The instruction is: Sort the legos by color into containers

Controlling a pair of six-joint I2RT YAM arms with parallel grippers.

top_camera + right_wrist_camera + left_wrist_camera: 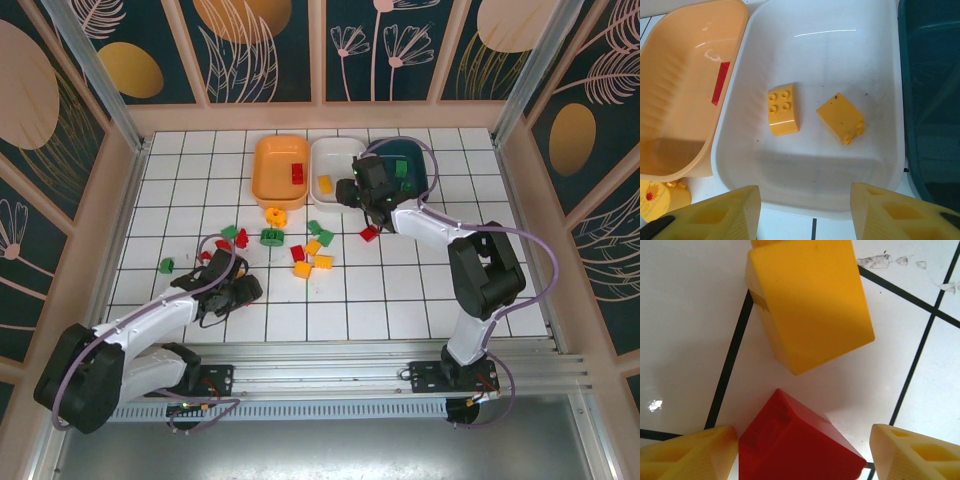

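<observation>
Fingers of my left gripper (802,452) stand apart, low over the tiled table (685,340). A red brick (790,440) sits between them, right up against one finger and clear of the other. A yellow-orange brick (810,300) lies just beyond it. My right gripper (805,212) hangs spread and empty above the near rim of the white bin (805,30), which holds two yellow bricks (783,109) and sits between the orange bin (680,100) and the teal bin (930,100).

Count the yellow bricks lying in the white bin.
2. In the right wrist view, a studs-up brick lies left of centre in the white bin; a tipped brick lies just right of it. None seems hidden.
</observation>
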